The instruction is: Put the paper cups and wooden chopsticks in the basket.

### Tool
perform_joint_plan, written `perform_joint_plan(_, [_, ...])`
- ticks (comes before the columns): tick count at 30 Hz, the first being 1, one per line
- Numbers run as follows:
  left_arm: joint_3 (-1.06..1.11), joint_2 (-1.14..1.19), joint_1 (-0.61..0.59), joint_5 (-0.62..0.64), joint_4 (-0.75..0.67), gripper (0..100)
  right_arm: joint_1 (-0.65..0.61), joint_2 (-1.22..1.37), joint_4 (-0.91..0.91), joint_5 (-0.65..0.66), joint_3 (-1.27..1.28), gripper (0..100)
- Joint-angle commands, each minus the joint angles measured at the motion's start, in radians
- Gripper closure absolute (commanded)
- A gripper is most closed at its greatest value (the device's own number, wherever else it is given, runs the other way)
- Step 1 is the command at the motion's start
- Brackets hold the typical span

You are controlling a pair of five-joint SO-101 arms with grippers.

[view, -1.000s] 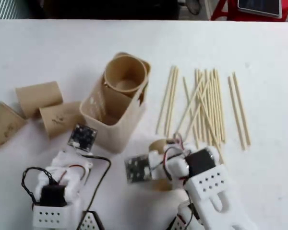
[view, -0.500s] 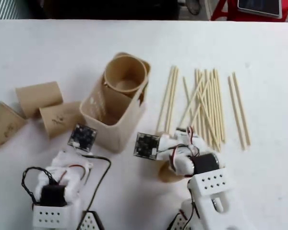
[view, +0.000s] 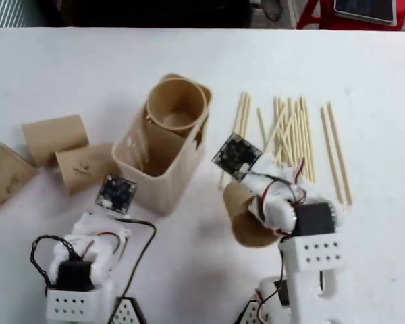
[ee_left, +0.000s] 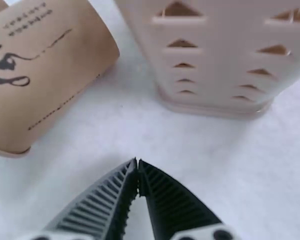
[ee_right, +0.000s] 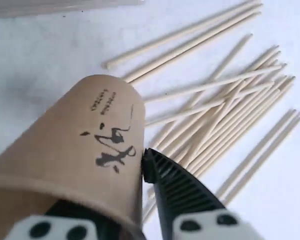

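The beige slotted basket [view: 163,162] stands mid-table with one paper cup [view: 177,108] upright inside it. Three more cups lie on their sides to its left [view: 54,137], [view: 85,167], [view: 7,177]. Several wooden chopsticks [view: 290,142] lie spread out to the basket's right. My right gripper [ee_right: 132,167] is shut on another paper cup [ee_right: 75,145], one finger [ee_right: 172,192] pressed on its outer wall, held just above the near ends of the chopsticks [ee_right: 220,95]. My left gripper [ee_left: 138,175] is shut and empty, low over the table between a lying cup [ee_left: 40,70] and the basket [ee_left: 220,55].
The left arm [view: 81,260] sits at the near left, the right arm's body [view: 310,256] at the near right. The white table runs bare behind the basket. A red stand [view: 351,13] is beyond the far edge.
My right gripper has carried its cup up off the table and swung away from the near edge, toward the chopsticks. The left arm has kept still.
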Motion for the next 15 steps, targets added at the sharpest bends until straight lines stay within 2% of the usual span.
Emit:
perform_joint_plan(1, [-0.002, -0.007, 0.010, -0.005, 0.006, 98, 0.007, -0.005, 0.180, -0.025, -0.232, 98.2])
perform_joint_plan(3, [-0.002, -0.007, 0.010, -0.005, 0.006, 98, 0.005, -0.005, 0.223, -0.031, -0.342, 98.2])
perform_joint_plan(15, [-0.002, -0.007, 0.010, -0.005, 0.006, 98, -0.018, 0.005, 0.182, -0.354, -0.804, 98.2])
